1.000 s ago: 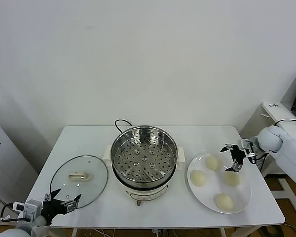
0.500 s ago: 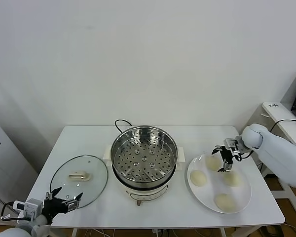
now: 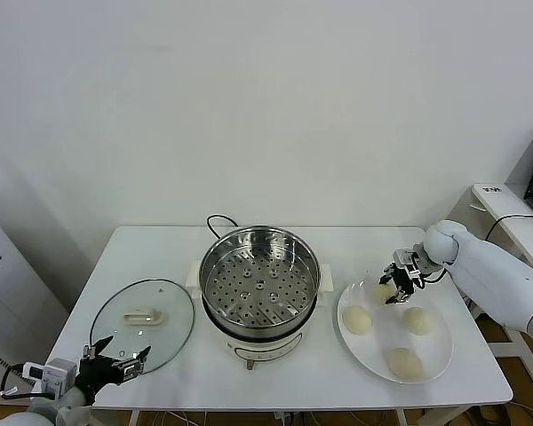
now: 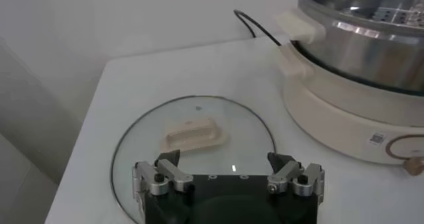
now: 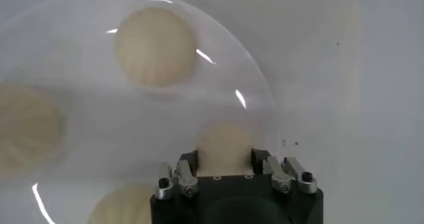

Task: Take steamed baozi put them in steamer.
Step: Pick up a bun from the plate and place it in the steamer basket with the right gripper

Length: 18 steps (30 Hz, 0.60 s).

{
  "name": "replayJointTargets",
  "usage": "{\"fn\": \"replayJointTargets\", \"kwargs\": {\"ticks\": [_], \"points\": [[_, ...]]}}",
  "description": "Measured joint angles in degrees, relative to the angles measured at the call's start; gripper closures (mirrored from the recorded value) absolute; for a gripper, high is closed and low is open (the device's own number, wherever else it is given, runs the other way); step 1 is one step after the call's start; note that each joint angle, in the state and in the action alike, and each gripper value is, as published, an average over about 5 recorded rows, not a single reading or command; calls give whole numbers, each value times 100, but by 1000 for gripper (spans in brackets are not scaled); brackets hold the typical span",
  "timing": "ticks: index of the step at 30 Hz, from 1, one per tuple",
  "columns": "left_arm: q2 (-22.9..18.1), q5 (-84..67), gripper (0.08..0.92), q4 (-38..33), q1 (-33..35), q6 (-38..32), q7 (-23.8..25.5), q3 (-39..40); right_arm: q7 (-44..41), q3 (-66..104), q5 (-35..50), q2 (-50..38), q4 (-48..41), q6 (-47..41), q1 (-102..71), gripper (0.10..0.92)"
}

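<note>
Head view: my right hand [image 3: 393, 289] clamped the rear baozi [image 5: 224, 148] on the plate [image 3: 435, 357] near the worktop's right edge; left hand [image 3: 115, 362], fingers apart, idled at the front-left corner

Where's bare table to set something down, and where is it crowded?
Bare table lies behind the glass lid, left of the steamer. Another strip lies behind the plate. The plate is crowded: four baozi, right gripper closed on one.

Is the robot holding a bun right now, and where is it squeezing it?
Yes. The right gripper pinches a bun by its sides on the plate.
</note>
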Motion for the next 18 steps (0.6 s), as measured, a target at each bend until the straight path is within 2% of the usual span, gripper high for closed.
{"fn": "replayJointTargets", "kwargs": {"ticks": [4, 18], "points": [[-24, -6, 177, -35, 28, 3, -1, -32, -7, -28, -25, -10, 32, 13, 43, 604], [5, -23, 177, -76, 78, 7, -13, -88, -141, -695, 476, -487, 892, 261, 1014, 608]]}}
